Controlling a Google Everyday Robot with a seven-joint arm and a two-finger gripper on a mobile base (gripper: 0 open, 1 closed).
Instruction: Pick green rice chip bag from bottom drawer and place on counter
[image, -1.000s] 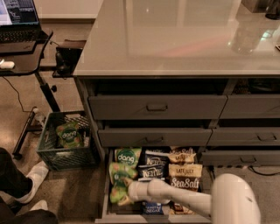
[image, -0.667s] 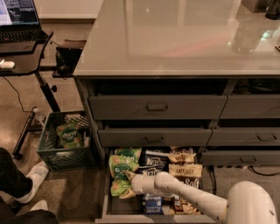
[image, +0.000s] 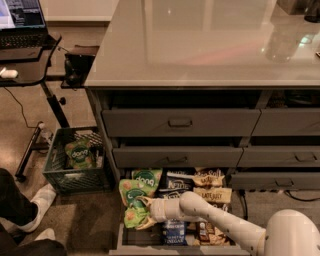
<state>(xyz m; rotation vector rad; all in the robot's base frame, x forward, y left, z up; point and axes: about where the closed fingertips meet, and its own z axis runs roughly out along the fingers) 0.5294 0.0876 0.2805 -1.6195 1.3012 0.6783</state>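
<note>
Crinkly light-green pouches fill the left of the shallow grey bottom drawer (image: 140, 236), beside glossy dark Kettle bags (image: 177, 183). The gripper (image: 142, 212), low over that side, clasps the crumpled green rice chip bag (image: 129, 202) between part-spread fingers. The smooth, reflective counter (image: 200, 45) lies above.

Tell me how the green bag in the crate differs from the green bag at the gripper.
The crate bag stands upright in the floor crate; the drawer bag is being lifted from among other snack bags in the open bottom drawer. The gripper is at the drawer bag's right edge, far from the crate bag. Both are light green pouches with a dark round badge.
</note>
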